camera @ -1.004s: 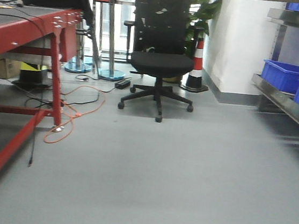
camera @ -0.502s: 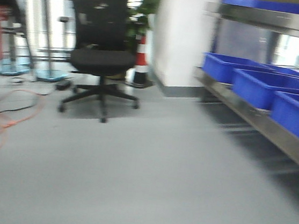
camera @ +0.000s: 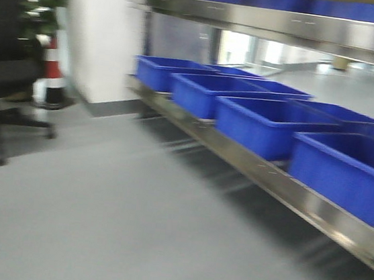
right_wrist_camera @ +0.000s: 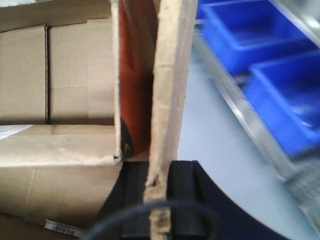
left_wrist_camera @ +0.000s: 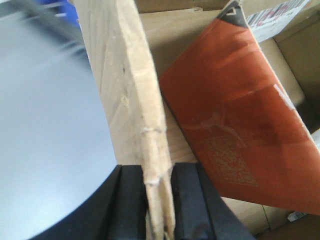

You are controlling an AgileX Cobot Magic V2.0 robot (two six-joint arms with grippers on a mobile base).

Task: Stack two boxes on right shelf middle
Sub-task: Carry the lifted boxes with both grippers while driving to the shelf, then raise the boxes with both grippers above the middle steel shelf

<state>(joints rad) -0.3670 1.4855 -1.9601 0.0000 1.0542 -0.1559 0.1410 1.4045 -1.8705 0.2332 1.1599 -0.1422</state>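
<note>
Grey floor (camera: 129, 228) beside steel shelf (camera: 327, 213)

Bare grey floor (camera: 129, 228), everything blurred. There's the white pillar (camera: 104, 36): black chair (camera: 4, 82) and striped cone (camera: 54, 74) left of it, blue bins (camera: 263, 125) lined up right of it, under a gleaming steel shelf (camera: 288, 22).

No lettering reads clearly, even on the orange packet (left_wrist_camera: 235, 110)
</note>
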